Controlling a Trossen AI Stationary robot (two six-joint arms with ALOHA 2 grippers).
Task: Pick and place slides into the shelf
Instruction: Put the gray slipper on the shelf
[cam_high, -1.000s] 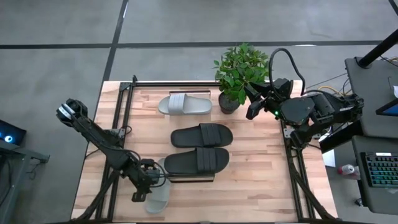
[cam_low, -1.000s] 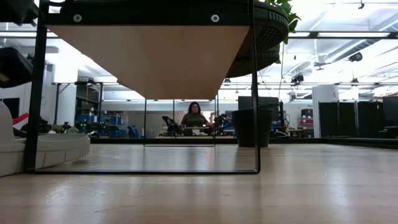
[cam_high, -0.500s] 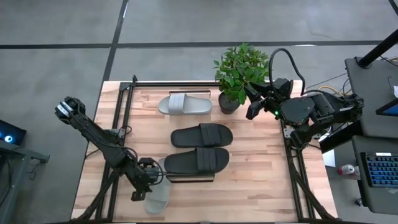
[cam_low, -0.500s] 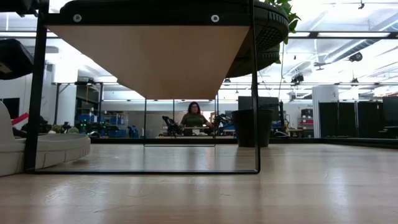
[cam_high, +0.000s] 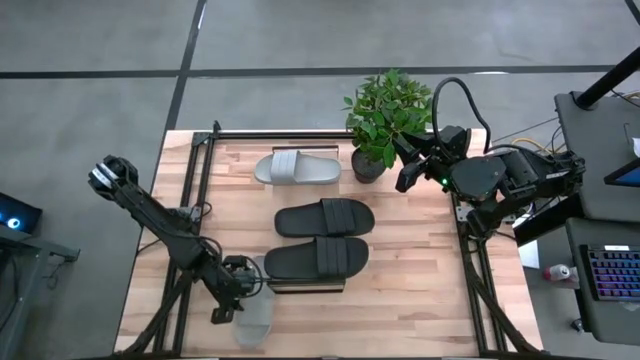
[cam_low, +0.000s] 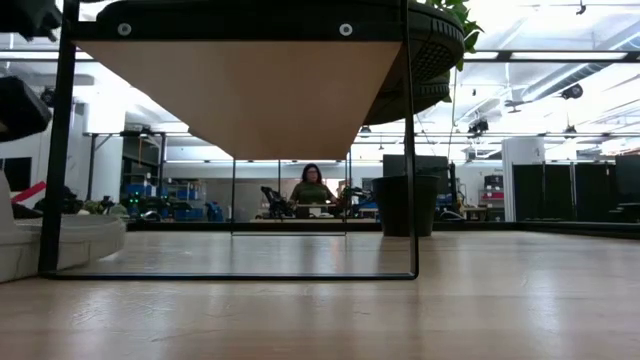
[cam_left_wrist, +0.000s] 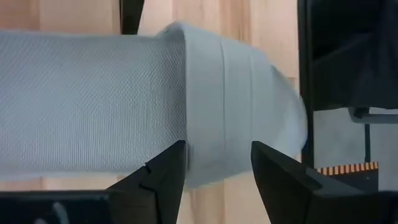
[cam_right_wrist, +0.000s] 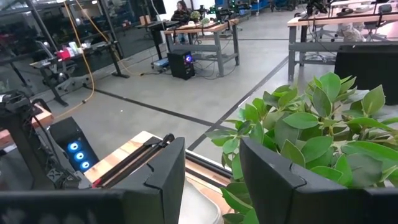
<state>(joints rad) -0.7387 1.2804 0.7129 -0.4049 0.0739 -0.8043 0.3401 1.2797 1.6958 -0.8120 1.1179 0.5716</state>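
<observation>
High view first, using the shelf (cam_high: 310, 288) as the anchor. Just off its left end sits the left gripper (cam_high: 237, 297), jaws parted over a pale grey slide (cam_high: 256, 318) that lies on the table past that end, near the table's front edge. On the shelf top lies one black slide (cam_high: 315, 258), and the second black slide (cam_high: 325, 217) lies just behind it. Further back from the shelf, near the table's far edge, is the other grey slide (cam_high: 297, 167), with a potted plant (cam_high: 384, 118) to its right. The right gripper (cam_high: 410, 165) hovers beside that plant, well away from the shelf – fingers parted, holding nothing.

Left wrist view gives what the overhead can't: both fingers (cam_left_wrist: 163, 177) are parted at the grey slide's (cam_left_wrist: 124, 106) strap edge. Low view shows the shelf's (cam_low: 240, 90) wooden underside and dark rail, the grey slide (cam_low: 60, 245) at its left, and a person (cam_low: 312, 188) far behind. Right wrist view – plant leaves (cam_right_wrist: 311, 137) past parted fingers (cam_right_wrist: 165, 180).
</observation>
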